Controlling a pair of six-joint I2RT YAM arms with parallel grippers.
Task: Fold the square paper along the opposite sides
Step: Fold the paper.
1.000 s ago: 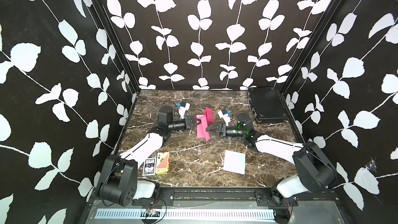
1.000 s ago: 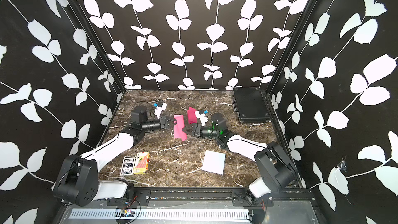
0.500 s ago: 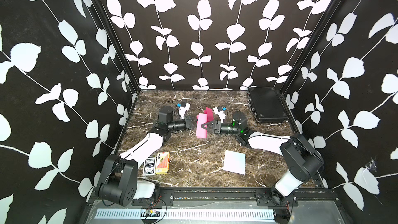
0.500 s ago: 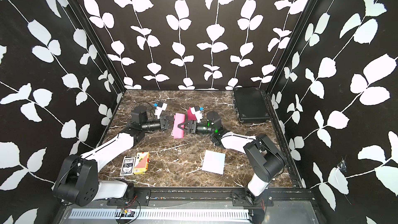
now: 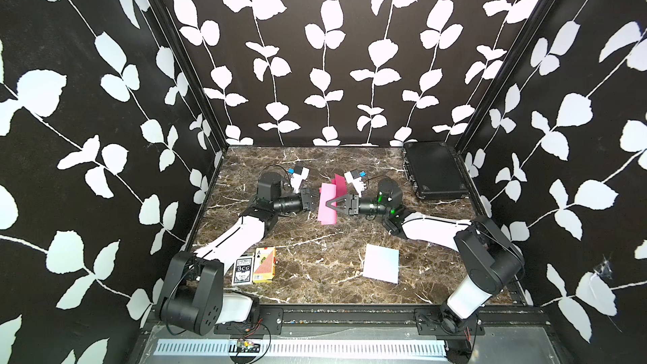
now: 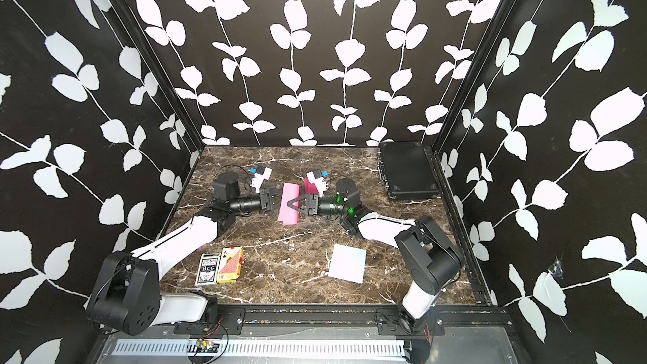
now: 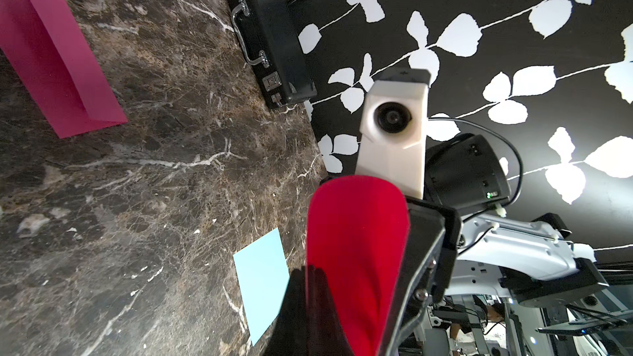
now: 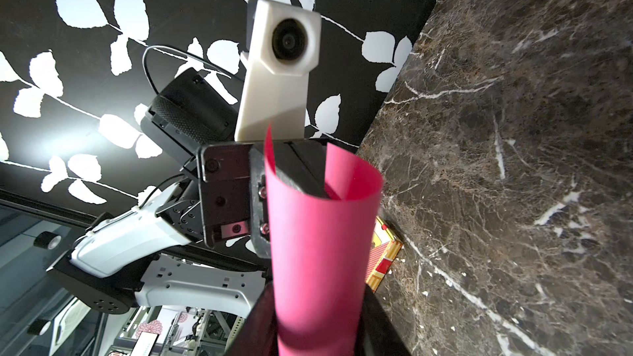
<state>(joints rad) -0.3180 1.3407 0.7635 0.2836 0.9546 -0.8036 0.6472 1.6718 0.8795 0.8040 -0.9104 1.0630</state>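
Locate the pink paper at mid-table, bent into a U between the two grippers. Read the edges from the right wrist view: both free edges toward the left gripper, spread apart from each other; bend toward the right gripper, rounded and uncreased. Contact with the tabletop: none.

Note bare marble in front of the paper, bounded by two card packs at front left and a pale blue sheet at front right, both well apart from the paper. Note a darker pink folded sheet just behind the paper, and a black case in the back right corner, along the right wall.

Left arm: stretched high from front left toward centre, wrist level, gripper horizontal, aimed at the right gripper. Jaws closed on the paper at its free-edge side.

Right arm: mirrored from front right, forearm high over the marble, gripper horizontal and rolled onto its side, wrist camera toward the back wall. Jaws partly apart astride the bend, one finger along each outer face; firm grip or mere enclosure: not determinable.
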